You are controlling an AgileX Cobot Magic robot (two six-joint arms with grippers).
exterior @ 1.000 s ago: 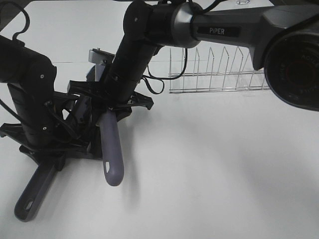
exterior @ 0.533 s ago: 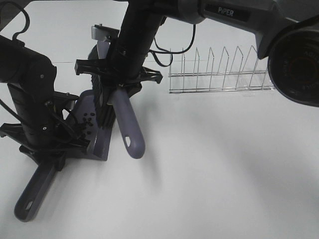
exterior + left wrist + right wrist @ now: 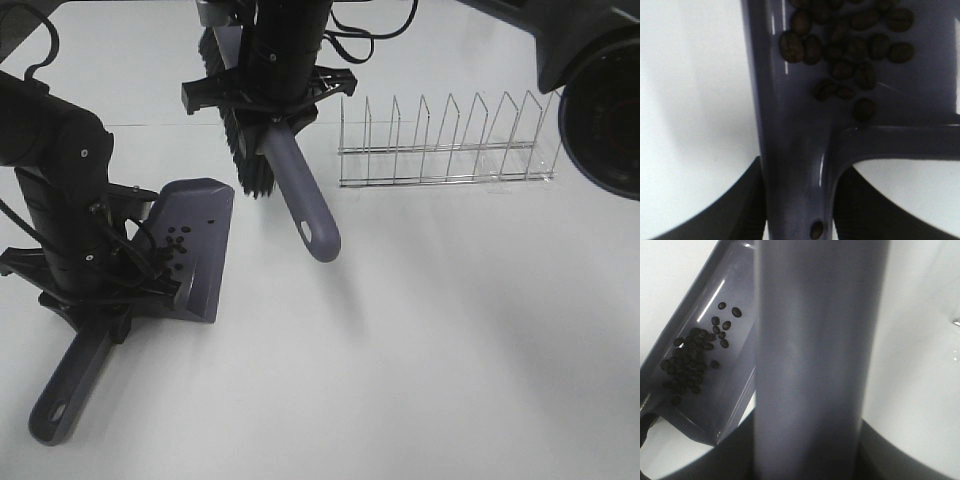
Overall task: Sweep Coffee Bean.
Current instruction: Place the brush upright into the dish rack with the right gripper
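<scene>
The coffee beans point(image 3: 177, 246), a few dozen tiny dark brown ovals, lie gathered in the tray of a grey-purple plastic dustpan point(image 3: 205, 205) that sits on the white desk point(image 3: 450, 360). In the left wrist view the coffee beans point(image 3: 845, 50) are bunched on the tray just ahead of where the handle joins it. In the right wrist view the coffee beans point(image 3: 690, 357) form one loose cluster, with a few singles lying apart nearer the tray's open lip. No beans can be made out on the bare desk around the dustpan.

The left tool point(image 3: 100, 310) is closed narrowly on the dustpan's long handle point(image 3: 65, 395), near where it meets the tray. Its dark fingers point(image 3: 747, 210) press the handle from both sides. The handle's free end, with its hanging hole, points toward the near edge of the desk.

The right tool point(image 3: 270, 105) is clamped on a brush with black bristles point(image 3: 245, 155) and a rounded grey-purple handle point(image 3: 308, 215). The bristle head is just beyond the dustpan's far edge and apart from it. The bristles hang clear of the desk.

A clear wire rack point(image 3: 450, 150) with upright prongs stands on the desk to the right of the brush, well apart from the dustpan.
</scene>
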